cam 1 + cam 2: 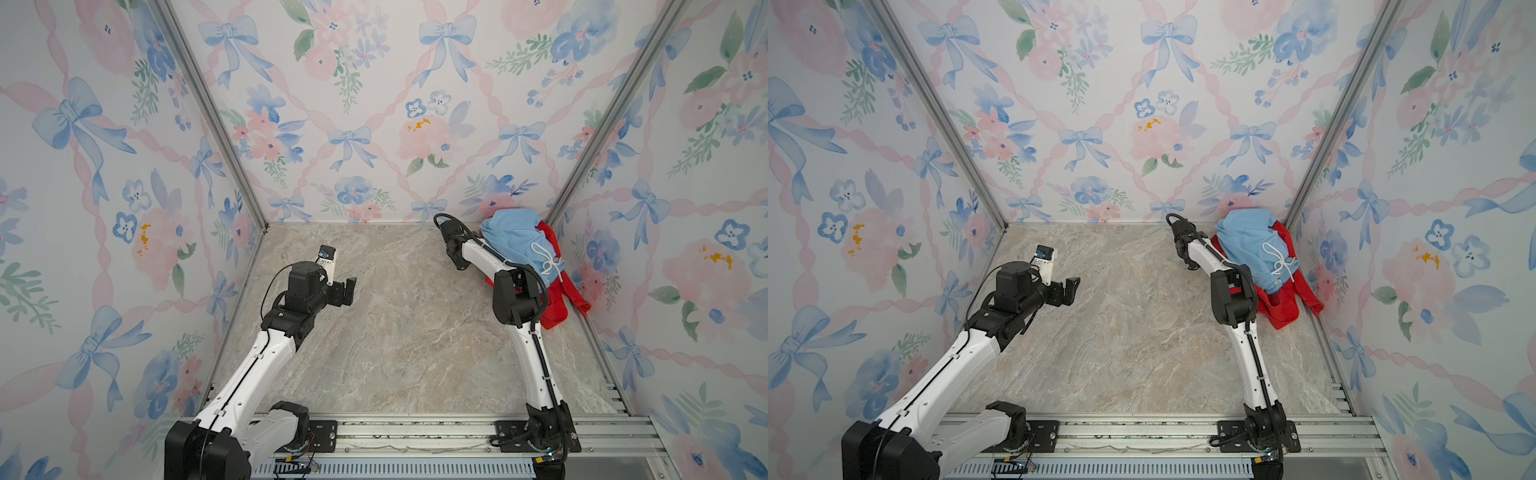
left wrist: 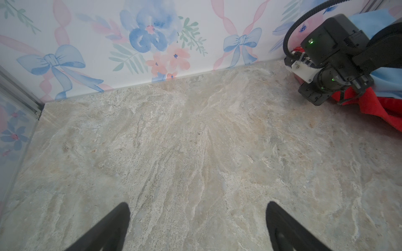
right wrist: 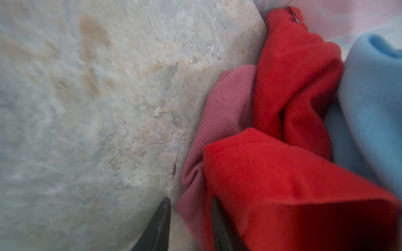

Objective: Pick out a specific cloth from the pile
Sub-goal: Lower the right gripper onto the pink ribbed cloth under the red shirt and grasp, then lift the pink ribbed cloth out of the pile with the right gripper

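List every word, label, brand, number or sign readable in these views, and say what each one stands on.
No text can be read in any view.
Small white mark on the left arm's black joint: too small to read.
Wallpaper: bows and flowers only, no lettering.
The pile of clothes: no tag or print showing.

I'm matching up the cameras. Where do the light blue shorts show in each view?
Top view: the light blue shorts lie in the far right corner, beside the right arm.
Top view: same far right corner.
Left wrist: partly hidden behind the right arm.
Right wrist: just beyond the red folds.
Shared landmark: the bright red cloth under the shorts.
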Controlling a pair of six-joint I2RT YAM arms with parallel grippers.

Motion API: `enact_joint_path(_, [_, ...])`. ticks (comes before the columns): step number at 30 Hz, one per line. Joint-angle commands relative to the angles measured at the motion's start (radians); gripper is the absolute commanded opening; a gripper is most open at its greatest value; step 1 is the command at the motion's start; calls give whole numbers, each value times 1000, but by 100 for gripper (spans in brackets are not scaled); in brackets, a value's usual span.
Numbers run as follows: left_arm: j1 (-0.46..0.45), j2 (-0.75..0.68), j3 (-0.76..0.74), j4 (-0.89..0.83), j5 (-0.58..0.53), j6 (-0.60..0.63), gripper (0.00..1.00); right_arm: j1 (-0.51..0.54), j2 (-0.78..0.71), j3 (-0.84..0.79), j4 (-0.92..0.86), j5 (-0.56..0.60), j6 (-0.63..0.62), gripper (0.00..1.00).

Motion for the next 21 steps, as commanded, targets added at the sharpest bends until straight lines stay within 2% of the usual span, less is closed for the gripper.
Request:
enact_joint_path(1, [16, -1, -14, 16, 28, -16, 98, -26, 85, 12, -94, -39, -6, 31])
enact_joint_path(5, [30, 0, -15, 20, 44, -26, 98, -1, 77, -14, -59, -2, -34, 33])
enact_joint_path(10, [45, -4, -15, 25, 56, -37, 98, 19, 76, -42, -10, 32, -50, 20])
enact_joint_path(21, [49, -13, -22, 26, 69, -40, 98, 16, 106, 4, -29, 43, -61, 16])
